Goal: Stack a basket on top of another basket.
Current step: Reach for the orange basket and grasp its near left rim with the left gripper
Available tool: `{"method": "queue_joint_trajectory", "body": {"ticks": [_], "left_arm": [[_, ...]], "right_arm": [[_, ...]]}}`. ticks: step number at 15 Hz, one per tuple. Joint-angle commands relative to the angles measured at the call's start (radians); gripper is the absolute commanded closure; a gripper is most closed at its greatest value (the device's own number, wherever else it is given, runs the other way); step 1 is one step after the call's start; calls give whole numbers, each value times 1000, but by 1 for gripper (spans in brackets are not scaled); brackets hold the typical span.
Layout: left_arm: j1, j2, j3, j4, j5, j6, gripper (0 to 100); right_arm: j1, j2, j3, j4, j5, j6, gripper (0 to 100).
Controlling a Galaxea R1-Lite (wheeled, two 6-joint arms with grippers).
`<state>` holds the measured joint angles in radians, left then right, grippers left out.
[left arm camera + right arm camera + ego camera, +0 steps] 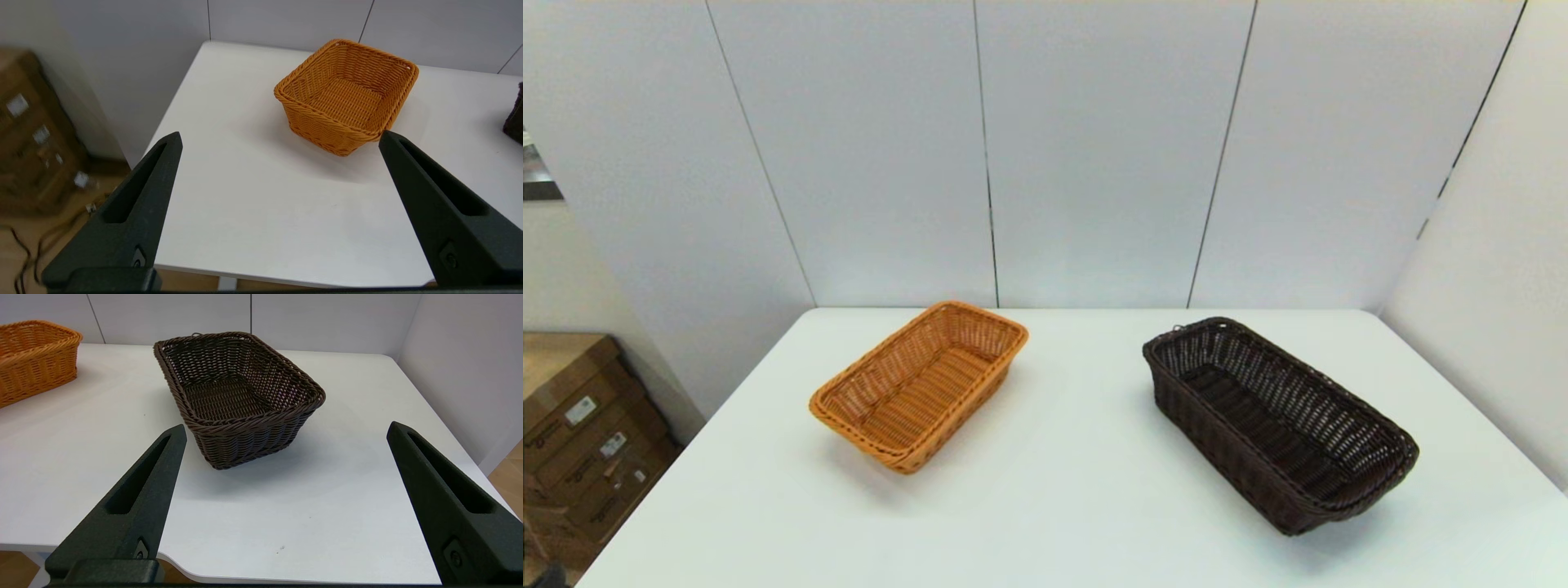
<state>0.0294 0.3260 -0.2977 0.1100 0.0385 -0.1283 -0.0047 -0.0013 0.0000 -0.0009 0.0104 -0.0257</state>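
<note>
both hands, left hand and right hand, spread wide, holding nothing.

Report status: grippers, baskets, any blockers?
Left gripper and right gripper open, short of table. Dark brown wicker basket apart from orange wicker basket. Nothing between.

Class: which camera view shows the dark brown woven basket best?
The right wrist view: the dark brown rectangular woven wicker basket sits whole and close. The head view shows it whole but farther; the left wrist view only an edge.
</note>
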Motion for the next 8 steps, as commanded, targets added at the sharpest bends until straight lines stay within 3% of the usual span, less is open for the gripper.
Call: {"method": "queue_joint_trajectory", "body": {"ticks": [1,4,8], "left_arm": [[7,538,-278,0,0,-266,0],[-14,760,-362,0,24,-419,0],[-186,1075,-482,0,187,-648,0]], "right_arm": [[0,0,2,-1,0,0,0],[0,0,0,-1,0,-2,0],[0,0,2,-1,0,-2,0]]}}
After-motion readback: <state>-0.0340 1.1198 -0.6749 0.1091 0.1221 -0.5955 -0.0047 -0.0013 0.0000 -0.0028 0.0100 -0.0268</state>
